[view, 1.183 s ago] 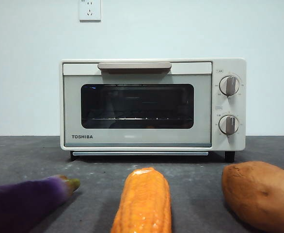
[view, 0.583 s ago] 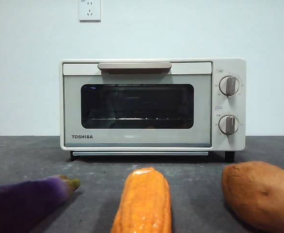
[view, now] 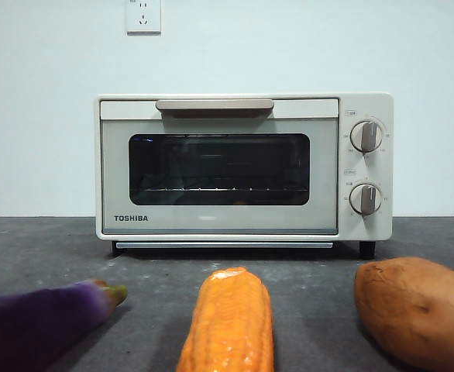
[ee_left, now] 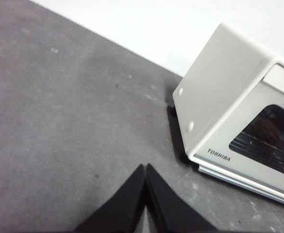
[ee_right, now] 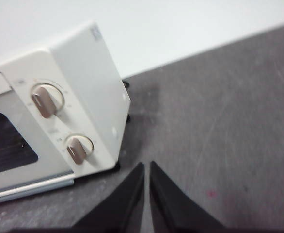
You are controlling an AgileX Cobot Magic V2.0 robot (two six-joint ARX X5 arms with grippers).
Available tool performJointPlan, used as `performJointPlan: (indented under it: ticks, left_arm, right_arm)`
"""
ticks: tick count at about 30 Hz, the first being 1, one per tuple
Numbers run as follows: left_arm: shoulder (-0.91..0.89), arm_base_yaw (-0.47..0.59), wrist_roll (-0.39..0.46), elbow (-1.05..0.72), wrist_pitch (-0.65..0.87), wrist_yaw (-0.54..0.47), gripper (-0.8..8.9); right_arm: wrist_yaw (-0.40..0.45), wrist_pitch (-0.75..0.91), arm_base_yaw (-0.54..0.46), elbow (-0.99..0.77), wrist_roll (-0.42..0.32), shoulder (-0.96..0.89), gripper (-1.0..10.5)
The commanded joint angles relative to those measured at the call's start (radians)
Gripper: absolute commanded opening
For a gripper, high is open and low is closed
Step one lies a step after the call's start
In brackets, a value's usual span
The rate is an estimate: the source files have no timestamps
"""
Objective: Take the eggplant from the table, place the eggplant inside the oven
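While both arms wait out of the front view, the eggplant (view: 37, 323) lies untouched on the worktop (view: 157, 275) at the near left, glossy dark purple with a greenish-brown stem cap pointing toward the middle; its far end runs off the picture's edge. Just beside it, in the middle, lies an orange corn cob (view: 229, 322), and further right a brown sweet potato (view: 414, 310). Well behind them stands the oven (view: 244, 167), cream-white, its dark glass door shut under the beige handle. The left tool (ee_left: 145, 170) hangs above bare worktop near the oven's left side, jaws pressed together; the right tool (ee_right: 146, 167) hangs likewise by the knob side, jaws nearly touching.
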Motion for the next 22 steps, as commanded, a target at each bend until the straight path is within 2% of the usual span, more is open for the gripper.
performJointPlan:
  ticks: [1, 8, 13, 20, 22]
  left_arm:
    - [0.016, 0.000, -0.024, 0.039, -0.029, 0.004, 0.06]
    - [0.128, 0.000, -0.034, 0.180, -0.110, 0.004, 0.06]
    - [0.252, 0.000, 0.024, 0.304, -0.121, 0.034, 0.06]
    - [0.441, -0.003, 0.091, 0.513, -0.237, 0.080, 0.06]
    - [0.489, -0.006, 0.116, 0.565, -0.273, 0.086, 0.06]
  right_arm:
    - [0.000, -0.030, 0.000, 0.060, 0.053, 0.000, 0.0]
    - [0.000, -0.185, 0.000, 0.260, 0.047, 0.055, 0.0]
    - [0.000, -0.295, 0.000, 0.419, 0.036, 0.149, 0.0]
    - [-0.015, -0.433, 0.000, 0.626, -0.081, 0.312, 0.0]
    - [-0.039, -0.470, 0.000, 0.674, -0.093, 0.354, 0.0]
